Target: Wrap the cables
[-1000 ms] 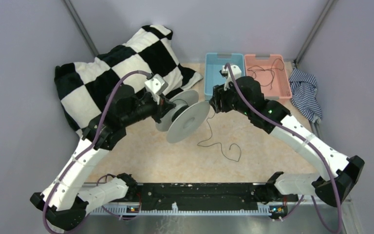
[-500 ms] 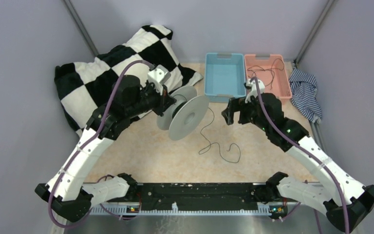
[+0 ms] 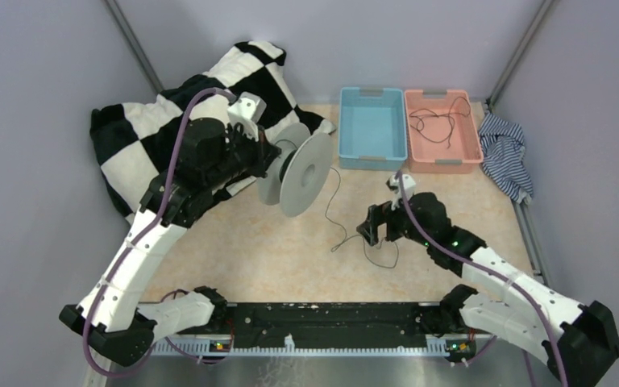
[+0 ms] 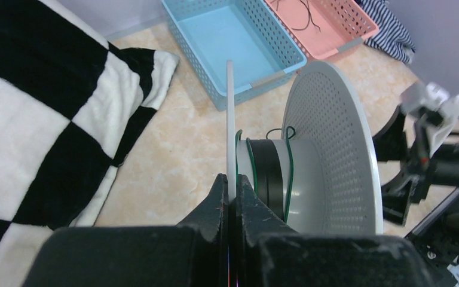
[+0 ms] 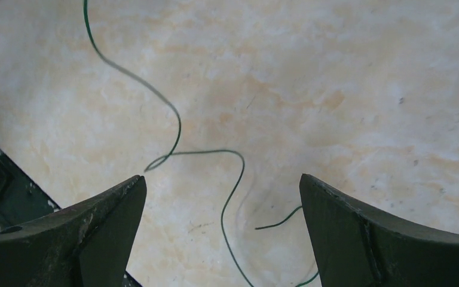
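1. While the left gripper [image 4: 232, 184] is clenched on one flange of the pale grey round plastic spool [image 4: 329, 149], a few turns of thin dark flexible cable [image 5: 180, 128] sit on its hub.
2. The cable trails down onto the beige tabletop [image 3: 274, 258], near and right of the spool.
3. The right gripper [image 5: 221, 182] hangs spread wide over the loose loops, grasping nothing.
4. More thin cables [image 3: 435, 122] lie in the pink perforated basket [image 3: 449, 162], far right.

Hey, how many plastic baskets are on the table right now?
2. The blue basket sits at the table's far edge; the pink basket is beside it on the right.
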Controlling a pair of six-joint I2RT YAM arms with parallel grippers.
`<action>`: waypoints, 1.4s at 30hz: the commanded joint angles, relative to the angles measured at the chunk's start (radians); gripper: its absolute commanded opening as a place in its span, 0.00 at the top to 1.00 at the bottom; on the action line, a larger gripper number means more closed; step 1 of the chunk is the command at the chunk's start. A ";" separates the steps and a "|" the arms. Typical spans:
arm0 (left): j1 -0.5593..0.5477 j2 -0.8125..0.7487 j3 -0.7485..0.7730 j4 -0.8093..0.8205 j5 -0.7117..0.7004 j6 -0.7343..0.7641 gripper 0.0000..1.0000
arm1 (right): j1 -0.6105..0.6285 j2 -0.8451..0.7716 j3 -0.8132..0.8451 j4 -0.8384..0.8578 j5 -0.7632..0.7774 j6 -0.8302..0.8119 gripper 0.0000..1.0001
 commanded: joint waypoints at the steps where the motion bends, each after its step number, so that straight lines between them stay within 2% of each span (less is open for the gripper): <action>1: 0.003 -0.054 0.028 0.131 -0.069 -0.067 1.00 | 0.119 0.069 -0.033 0.173 0.034 0.046 0.01; 3: 0.003 -0.059 0.013 0.143 -0.071 -0.068 1.00 | 0.186 0.120 -0.027 0.173 0.135 0.113 0.01; 8: 0.003 -0.068 -0.014 0.164 -0.077 -0.068 1.00 | 0.249 0.238 -0.026 0.259 0.175 0.305 0.01; 13: 0.003 -0.066 -0.011 0.164 -0.082 -0.064 1.00 | 0.300 0.371 0.004 0.352 0.283 0.375 0.01; 15: 0.004 -0.066 -0.013 0.168 -0.093 -0.066 1.00 | 0.300 0.424 0.011 0.407 0.321 0.424 0.08; 16: 0.004 -0.066 -0.013 0.168 -0.100 -0.070 1.00 | 0.301 0.446 0.015 0.435 0.316 0.426 0.16; 17: 0.003 -0.066 -0.015 0.170 -0.104 -0.075 1.00 | 0.301 0.468 0.021 0.453 0.313 0.430 0.29; 19: 0.003 -0.061 -0.020 0.177 -0.094 -0.081 1.00 | 0.302 0.498 0.028 0.473 0.299 0.416 0.62; 20: 0.003 -0.057 -0.040 0.203 -0.091 -0.089 1.00 | 0.302 0.504 0.030 0.468 0.275 0.364 1.00; 23: 0.003 -0.029 -0.044 0.227 -0.157 -0.126 1.00 | 0.311 0.439 0.033 0.386 0.263 0.315 1.00; 26: 0.004 -0.002 -0.051 0.261 -0.245 -0.225 1.00 | 0.338 0.326 0.026 0.315 0.233 0.243 1.00; 29: 0.003 0.004 -0.121 0.382 -0.263 -0.324 1.00 | 0.381 0.256 0.063 0.207 0.239 0.186 1.00; 34: 0.003 -0.006 -0.231 0.535 -0.400 -0.460 1.00 | 0.455 0.291 0.145 0.081 0.233 0.142 1.00; 42: 0.005 0.007 -0.234 0.511 -0.635 -0.420 1.00 | 0.629 0.332 0.387 -0.137 0.108 0.011 1.00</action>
